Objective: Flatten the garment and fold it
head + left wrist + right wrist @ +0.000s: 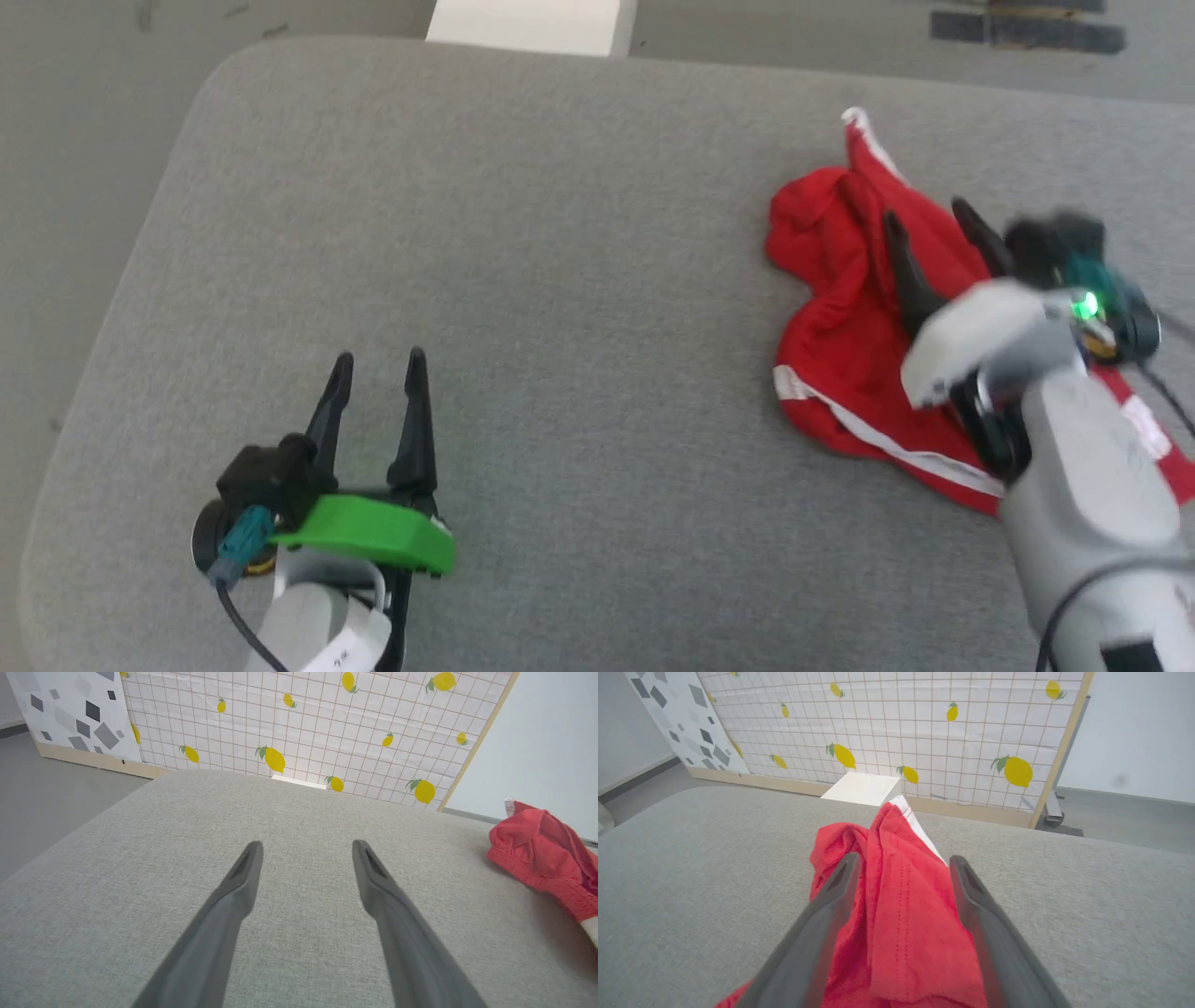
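Where the head view looks down on the grey fabric-covered padded surface (560, 280), the small bright red soft garment (840, 317) with white stripes and trim is seen crumpled at the right side of that surface, not flattened. The right gripper (926, 212) is poised over it, its two dark fingers spread apart. The left gripper (380, 357) is set over bare surface at the lower left, well apart from the cloth, with its fingers likewise parted.

In the left wrist view, the fingers (233, 905) are seen wide with nothing between them, and the red heap lies at the far right edge.

In the right wrist view, wide-spread fingers (822, 919) are seen either side of a ridge of red cloth that is not pinched. Whether they touch it cannot be told. A lemon-patterned grid panel (924, 728) is seen behind.
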### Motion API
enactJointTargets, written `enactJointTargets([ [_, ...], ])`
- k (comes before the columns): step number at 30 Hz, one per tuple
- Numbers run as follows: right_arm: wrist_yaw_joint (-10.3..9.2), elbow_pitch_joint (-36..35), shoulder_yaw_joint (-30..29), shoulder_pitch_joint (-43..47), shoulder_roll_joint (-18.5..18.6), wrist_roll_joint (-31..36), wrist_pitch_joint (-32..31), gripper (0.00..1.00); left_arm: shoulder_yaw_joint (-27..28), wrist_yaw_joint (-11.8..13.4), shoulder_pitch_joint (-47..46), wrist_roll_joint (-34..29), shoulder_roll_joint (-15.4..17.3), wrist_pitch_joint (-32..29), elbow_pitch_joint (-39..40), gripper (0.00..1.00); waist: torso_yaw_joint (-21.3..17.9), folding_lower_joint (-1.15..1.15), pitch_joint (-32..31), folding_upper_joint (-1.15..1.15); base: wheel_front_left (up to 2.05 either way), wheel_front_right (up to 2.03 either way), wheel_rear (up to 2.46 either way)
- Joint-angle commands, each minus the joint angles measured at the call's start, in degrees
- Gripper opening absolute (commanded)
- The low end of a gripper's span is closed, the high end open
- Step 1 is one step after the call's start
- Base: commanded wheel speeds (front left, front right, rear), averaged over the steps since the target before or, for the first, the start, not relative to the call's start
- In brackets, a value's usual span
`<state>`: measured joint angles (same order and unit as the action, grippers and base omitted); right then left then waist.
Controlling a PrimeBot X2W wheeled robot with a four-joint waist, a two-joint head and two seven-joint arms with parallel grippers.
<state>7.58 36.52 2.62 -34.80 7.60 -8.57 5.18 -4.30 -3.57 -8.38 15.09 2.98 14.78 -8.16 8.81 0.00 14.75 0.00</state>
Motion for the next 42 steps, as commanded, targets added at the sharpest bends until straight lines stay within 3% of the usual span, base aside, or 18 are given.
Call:
enactJointTargets([
  [1, -0.09, -2.17, -0.97, 3.51, -0.30, -0.71, 2.20, 1.00, 0.17, -0.56, 0.96, -1.01, -0.11, 0.22, -0.18, 1.00, -5.94, 0.00, -6.24, 0.00, 0.00, 0.00, 0.00],
  [4, -0.09, -9.78, -3.25, 13.53, -1.53, -0.78, 6.03, 1.00, 0.18, -0.95, 2.73, -1.13, -0.11, 0.22, -0.42, 1.00, -8.81, 0.00, -9.41, 0.00, 0.00, 0.00, 0.00],
  [10, -0.09, -23.36, -6.69, 29.49, -4.08, 1.51, 7.54, 1.00, -2.07, -1.33, 3.86, -0.70, -0.11, 0.22, -0.52, 1.00, -12.80, 0.00, -12.24, 0.00, 0.00, 0.00, 0.00],
  [14, -0.09, -27.93, -6.88, 34.58, -4.58, 2.67, 7.47, 1.00, -4.20, -1.48, 3.13, -0.20, -0.11, 0.22, -0.93, 1.00, -14.97, 0.00, -12.44, 0.00, 0.00, 0.00, 0.00],
  [21, -0.09, -31.78, -5.33, 36.68, -4.70, 1.33, 6.50, 1.00, -11.21, -2.22, -3.25, 2.10, -0.11, -0.98, -7.77, 1.00, -18.12, 0.00, -10.66, 0.00, 0.00, 0.00, 0.00],
  [28, -0.09, -32.64, -4.25, 35.39, -4.71, 0.80, 6.32, 1.00, -16.44, -1.43, -12.73, 8.03, -0.11, -13.92, -18.77, 1.00, -20.96, 0.00, -8.07, 0.00, 0.00, 0.00, 0.00],
  [34, -0.09, -32.09, -3.75, 34.70, -4.71, -0.21, 6.61, 1.00, -18.33, -0.34, -16.77, 13.25, -0.11, -24.37, -22.46, 1.00, -22.16, 0.00, -5.97, 0.00, 0.00, 0.00, 0.00],
  [41, -0.09, -31.36, -3.16, 33.86, -4.71, -0.98, 7.14, 1.00, -18.36, 0.55, -18.28, 15.30, -0.10, -29.57, -23.51, 1.00, -22.61, 0.00, -4.74, 0.00, 0.00, 0.00, 0.00],
  [42, -0.09, -31.22, -3.12, 33.77, -4.71, -1.03, 7.20, 1.00, -18.63, 0.47, -18.32, 15.41, -0.10, -30.26, -23.57, 0.55, -22.58, 0.00, -4.69, 0.00, 0.00, 0.00, 0.00],
])
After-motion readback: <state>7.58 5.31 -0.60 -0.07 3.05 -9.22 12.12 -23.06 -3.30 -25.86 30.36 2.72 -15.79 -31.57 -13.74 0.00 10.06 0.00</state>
